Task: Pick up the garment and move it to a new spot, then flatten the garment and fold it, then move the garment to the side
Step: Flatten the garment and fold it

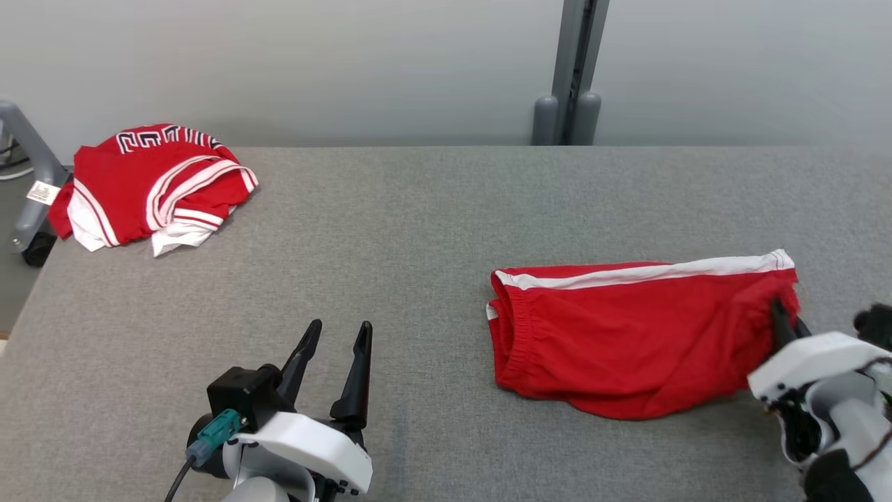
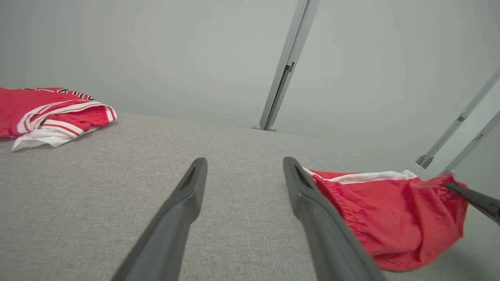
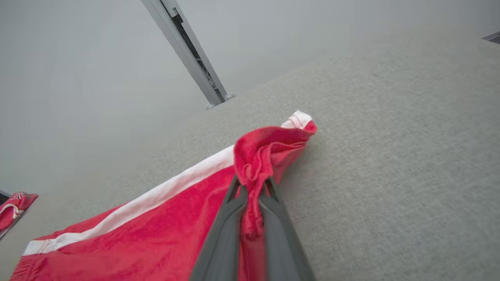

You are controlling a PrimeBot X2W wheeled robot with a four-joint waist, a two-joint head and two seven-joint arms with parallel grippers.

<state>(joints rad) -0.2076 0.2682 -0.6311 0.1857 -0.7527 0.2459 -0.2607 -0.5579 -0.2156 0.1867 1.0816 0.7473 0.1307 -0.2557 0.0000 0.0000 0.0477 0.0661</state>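
With right tool (image 3: 252,183) clenched on shorts (image 1: 627,341) corner, keep released left tool (image 1: 340,325) open, fold that end over toward waistband (image 1: 512,328).

Shorts (image 1: 627,341) red, white stripe; table (image 1: 418,244) grey.

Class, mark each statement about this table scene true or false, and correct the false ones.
1. The right tool is shut on a bunched edge of the red shorts. True.
2. The left tool also grips the shorts. False: it is open, apart from them, over bare table.
3. The red-and-white jersey lies at the table's far left corner. True.
4. The shorts carry a blue stripe. False: the stripe is white.
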